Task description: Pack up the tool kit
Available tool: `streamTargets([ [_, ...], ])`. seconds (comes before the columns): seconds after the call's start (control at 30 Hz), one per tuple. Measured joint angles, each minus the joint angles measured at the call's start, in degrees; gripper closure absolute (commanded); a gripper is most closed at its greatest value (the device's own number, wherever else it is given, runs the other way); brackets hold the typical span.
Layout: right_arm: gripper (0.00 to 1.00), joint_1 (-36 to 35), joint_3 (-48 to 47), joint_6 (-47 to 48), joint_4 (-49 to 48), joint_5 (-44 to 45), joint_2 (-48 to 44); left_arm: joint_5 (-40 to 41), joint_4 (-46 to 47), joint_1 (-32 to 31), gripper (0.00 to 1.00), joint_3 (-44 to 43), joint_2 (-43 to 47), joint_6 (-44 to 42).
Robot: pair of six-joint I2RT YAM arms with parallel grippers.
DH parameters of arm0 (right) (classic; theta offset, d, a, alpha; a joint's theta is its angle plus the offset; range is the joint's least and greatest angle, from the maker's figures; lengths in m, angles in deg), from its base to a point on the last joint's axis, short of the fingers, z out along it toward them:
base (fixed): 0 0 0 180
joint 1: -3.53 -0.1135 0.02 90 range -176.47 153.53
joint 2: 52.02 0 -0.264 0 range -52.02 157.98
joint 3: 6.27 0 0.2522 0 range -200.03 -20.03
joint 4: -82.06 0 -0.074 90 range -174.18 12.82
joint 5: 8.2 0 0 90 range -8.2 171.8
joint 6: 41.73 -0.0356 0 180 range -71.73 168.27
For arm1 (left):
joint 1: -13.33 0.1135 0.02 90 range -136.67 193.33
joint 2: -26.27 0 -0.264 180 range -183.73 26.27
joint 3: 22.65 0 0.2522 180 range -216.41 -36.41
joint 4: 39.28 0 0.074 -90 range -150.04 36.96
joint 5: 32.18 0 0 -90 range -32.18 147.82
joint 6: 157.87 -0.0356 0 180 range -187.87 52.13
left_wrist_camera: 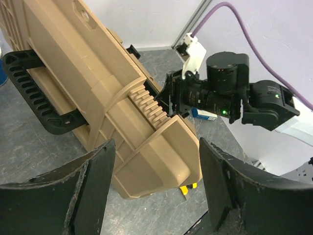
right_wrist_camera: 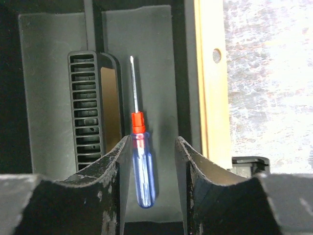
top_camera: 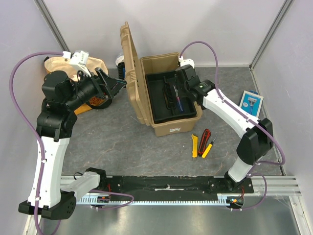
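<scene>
The tan ribbed toolbox (top_camera: 172, 126) stands open at mid-table, its lid (top_camera: 131, 68) upright on the left side. My right gripper (top_camera: 183, 87) hangs over the black inner tray (top_camera: 157, 100), open. In the right wrist view a blue-handled screwdriver (right_wrist_camera: 143, 164) with a red collar lies on the tray floor between my open fingers (right_wrist_camera: 117, 161), close to the left one. My left gripper (top_camera: 119, 84) is open and empty, just left of the lid's outer face (left_wrist_camera: 88, 73), where the black handle (left_wrist_camera: 34, 93) shows. Red and yellow cutters (top_camera: 201, 143) lie on the table in front of the box.
A tan cloth bag (top_camera: 58, 66) sits at the back left behind my left arm. A flat blue-white packet (top_camera: 251, 102) lies at the right. A ribbed black tray handle (right_wrist_camera: 88, 112) runs left of the screwdriver. The cage walls close off the back.
</scene>
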Motion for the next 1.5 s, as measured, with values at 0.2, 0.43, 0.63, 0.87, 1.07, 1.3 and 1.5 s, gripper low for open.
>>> streamTargets([
  [0.2, 0.46, 0.24, -0.11, -4.11, 3.48, 8.07, -5.27, 0.09, -0.11, 0.0, 0.25, 0.0, 0.0, 0.0],
  [0.43, 0.45, 11.8, 6.86, -15.98, 9.81, 12.46, -17.46, 0.09, -0.11, 0.0, 0.25, 0.0, -0.37, 0.0],
  [0.63, 0.44, 21.24, 18.14, -22.29, 14.99, 11.17, -24.85, 0.09, -0.11, 0.0, 0.25, 0.0, -1.27, 0.0],
  [0.87, 0.44, 23.69, 33.27, -28.02, 16.83, 2.58, -25.62, 0.09, -0.13, 0.0, 0.25, 0.0, -1.46, 0.0],
  [1.07, 0.49, 23.78, 42.53, -31.15, 15.63, -5.05, -25.62, 0.09, -0.13, 0.0, 0.25, 0.0, -1.46, 0.0],
  [1.3, 0.52, 23.78, 46.75, -32.83, 11.5, -10.73, -25.59, 0.11, -0.13, 0.0, 0.25, 0.0, -1.46, 0.0],
  [1.5, 0.55, 23.82, 49.55, -33.0, 8.11, -14.12, -23.89, 0.11, -0.13, 0.0, 0.25, 0.0, -1.53, 0.0],
])
